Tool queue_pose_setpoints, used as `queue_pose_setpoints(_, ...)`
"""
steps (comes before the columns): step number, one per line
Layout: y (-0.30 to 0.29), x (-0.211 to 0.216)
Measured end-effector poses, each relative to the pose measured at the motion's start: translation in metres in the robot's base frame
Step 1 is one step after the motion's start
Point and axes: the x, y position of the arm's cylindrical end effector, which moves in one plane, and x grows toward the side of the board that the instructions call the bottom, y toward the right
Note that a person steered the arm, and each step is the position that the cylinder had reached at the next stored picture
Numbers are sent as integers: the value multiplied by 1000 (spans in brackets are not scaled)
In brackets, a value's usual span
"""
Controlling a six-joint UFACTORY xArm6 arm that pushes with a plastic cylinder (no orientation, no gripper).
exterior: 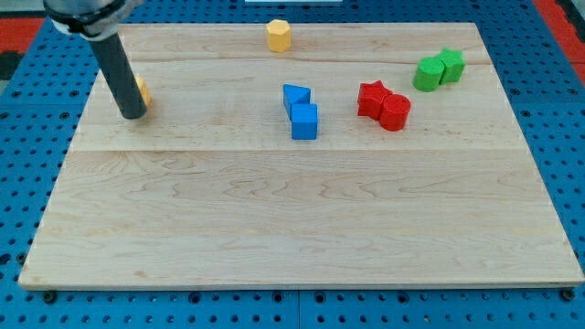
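Note:
My tip [133,114] rests on the wooden board [292,228] near its left edge, in the upper left of the view. It touches or nearly touches a yellow block [143,91], which is mostly hidden behind the rod. At the middle of the board a blue cube [304,121] sits against a blue triangular block [295,95]. Right of them stand a red star-shaped block [370,98] and a red cylinder [395,112], touching each other.
A yellow hexagonal block [279,35] stands near the board's top edge. Two green blocks, one rounded [426,74] and one star-shaped [451,65], sit together at the upper right. Blue pegboard [558,137] surrounds the board.

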Motion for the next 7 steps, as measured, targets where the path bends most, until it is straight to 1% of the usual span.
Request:
queue_pose_setpoints(1,-5,-24)
queue_pose_setpoints(2,-43,-50)
queue_pose_setpoints(3,-38,-64)
queue_pose_setpoints(4,9,-59)
queue_pose_setpoints(5,22,-83)
queue_pose_setpoints(6,-3,-120)
queue_pose_setpoints(7,26,-114)
